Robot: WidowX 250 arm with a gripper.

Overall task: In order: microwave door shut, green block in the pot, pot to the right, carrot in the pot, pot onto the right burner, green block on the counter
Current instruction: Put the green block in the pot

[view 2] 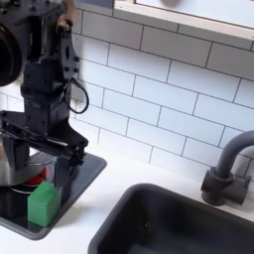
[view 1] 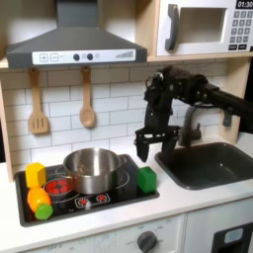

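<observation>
I see gripper [view 1: 151, 151] fingers spread wide, empty, hovering just above green block [view 1: 147, 179] on cooktop edge; pot [view 1: 91, 169] alongside.

yellow block [view 1: 36, 174] on cooktop [view 1: 119, 190] | spatula [view 1: 38, 103], wooden spoon [view 1: 87, 97] on wall | sink [view 1: 212, 166] | faucet [view 2: 230, 169]

The robot arm [view 1: 198, 94] is all black, made of chunky boxy parts joined together. A thin black cable loops beside it, just above the end effector [view 1: 154, 147], with two black fingers.
</observation>
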